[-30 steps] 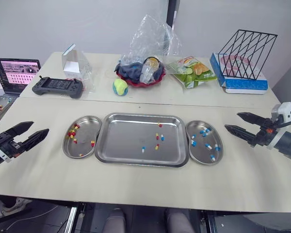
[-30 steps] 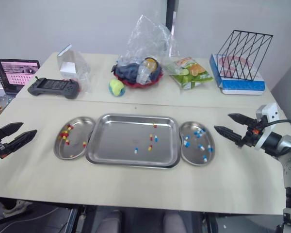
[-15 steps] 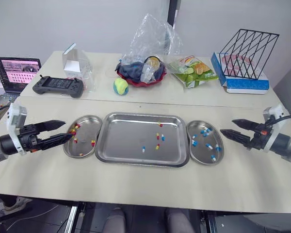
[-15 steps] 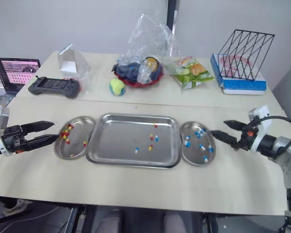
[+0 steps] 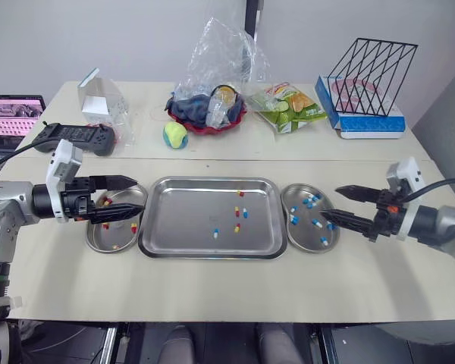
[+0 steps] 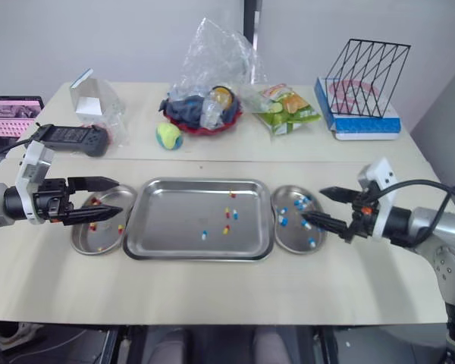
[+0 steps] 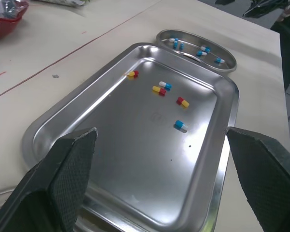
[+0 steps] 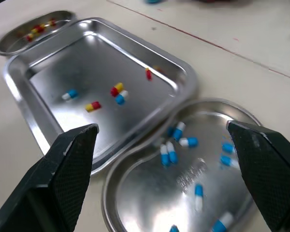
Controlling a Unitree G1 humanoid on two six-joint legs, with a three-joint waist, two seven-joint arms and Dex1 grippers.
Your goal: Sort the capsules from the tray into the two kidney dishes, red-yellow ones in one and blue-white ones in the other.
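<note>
The steel tray (image 5: pixel 186 220) lies mid-table and holds a few loose capsules, red-yellow ones (image 5: pixel 237 227) and blue-white ones (image 5: pixel 215 233). To its left, the left kidney dish (image 5: pixel 98 241) holds red-yellow capsules. On the tray's other side, the right kidney dish (image 5: pixel 303 236) holds blue-white capsules (image 5: pixel 312 200). My left gripper (image 5: pixel 141 197) is open and empty over the left dish, pointing at the tray (image 7: pixel 111 159). My right gripper (image 5: pixel 329 202) is open and empty, with its tips over the right dish (image 8: pixel 183 179).
On the far half of the table are a game controller (image 5: pixel 72 139), a clear box (image 5: pixel 98 95), a ball (image 5: pixel 174 135), a red bowl under a plastic bag (image 5: pixel 208 114), a snack packet (image 5: pixel 284 108) and a wire rack (image 5: pixel 371 72). A laptop (image 5: pixel 11 120) sits far left.
Both grippers have moved inward from the table's sides, the left to above the left dish, the right to the right dish's edge. The camera has also shifted. The capsules lie as before.
</note>
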